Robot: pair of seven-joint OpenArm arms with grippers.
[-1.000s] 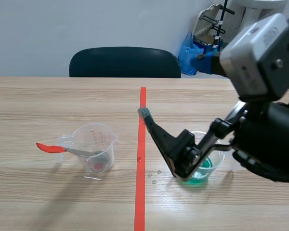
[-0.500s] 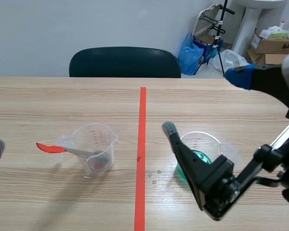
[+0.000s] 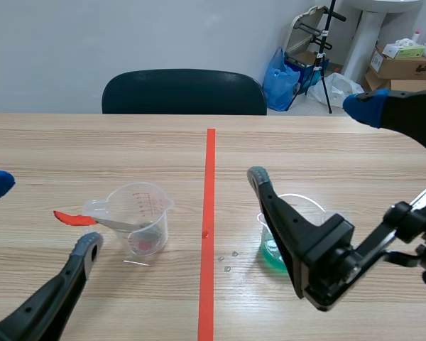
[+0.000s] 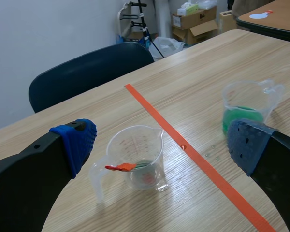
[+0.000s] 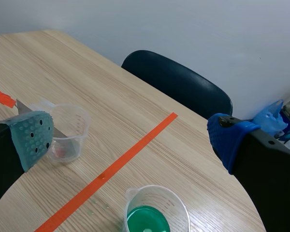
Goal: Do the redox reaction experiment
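Standing left of the orange-red line on the counter, a clear measuring cup holds a red-handled spoon (handle pointing left). The cup of green liquid sits right of the line, partly hidden by the right jaws. Left jaws and right jaws are spread wide, holding nothing.

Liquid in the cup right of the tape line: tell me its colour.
Green liquid, clearest in the right wrist view, which looks down into the clear cup.
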